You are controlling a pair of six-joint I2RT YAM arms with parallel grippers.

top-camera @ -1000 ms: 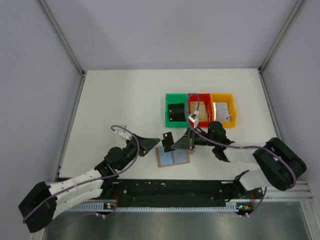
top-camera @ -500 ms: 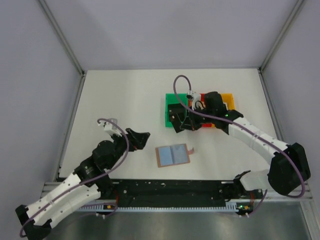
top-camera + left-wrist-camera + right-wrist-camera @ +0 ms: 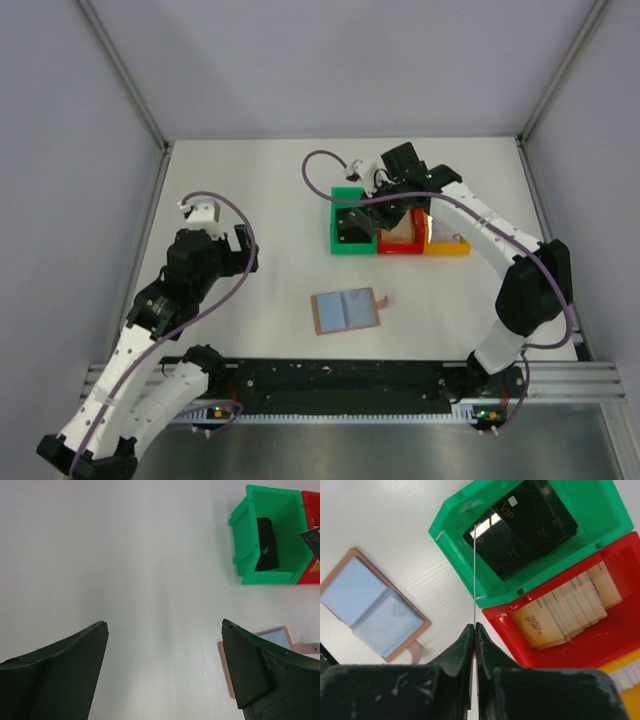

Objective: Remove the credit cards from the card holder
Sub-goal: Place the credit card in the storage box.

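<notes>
The card holder lies open on the table, blue-grey inside up, brown tab at its right; it also shows in the right wrist view. My right gripper is shut on a thin dark credit card, seen edge-on, held over the near rim of the green bin. From above, the right gripper hangs over the green bin. Black credit cards lie inside that bin. My left gripper is open and holds nothing, left of the card holder and well apart from it; from above, the left gripper is over bare table.
A red bin with beige cards and a yellow bin stand in a row right of the green one. The enclosure's white walls surround the table. The arm bases and a black rail run along the near edge.
My right gripper has carried the card from just above the card holder up to the green bin. My left gripper has opened and pulled back to the left, away from the card holder.
</notes>
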